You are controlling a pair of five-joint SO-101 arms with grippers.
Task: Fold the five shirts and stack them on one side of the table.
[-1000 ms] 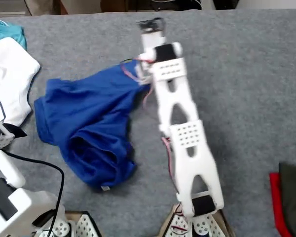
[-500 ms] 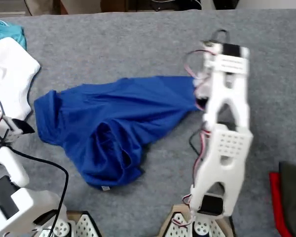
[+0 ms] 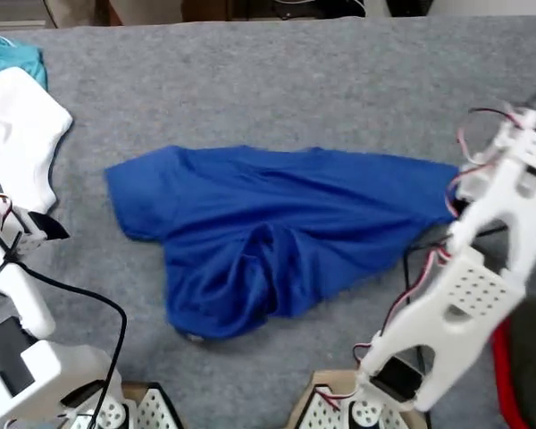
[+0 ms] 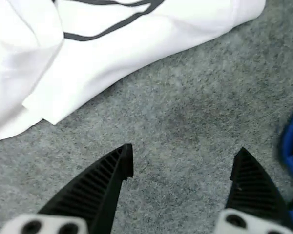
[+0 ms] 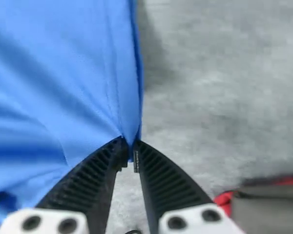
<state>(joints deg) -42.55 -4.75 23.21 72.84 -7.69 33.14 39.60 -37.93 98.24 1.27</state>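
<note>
A blue shirt lies stretched across the middle of the grey table, bunched at its front. Its right edge is pinched by my right gripper, which is shut on the blue cloth with the fingertips closed together. At the table's left front, my left gripper stands open over bare grey cloth, with nothing between its fingers. A white shirt lies just beyond it, and the same white shirt sits at the table's left edge. A teal shirt lies in the far left corner.
A red and a dark folded garment lie at the front right edge of the table, and the red one shows beside my right gripper. The left arm's black cable loops over the table front.
My right gripper has pulled the blue shirt's edge from the table's middle far to the right, spreading the shirt out wide. The left arm has stayed in place.
</note>
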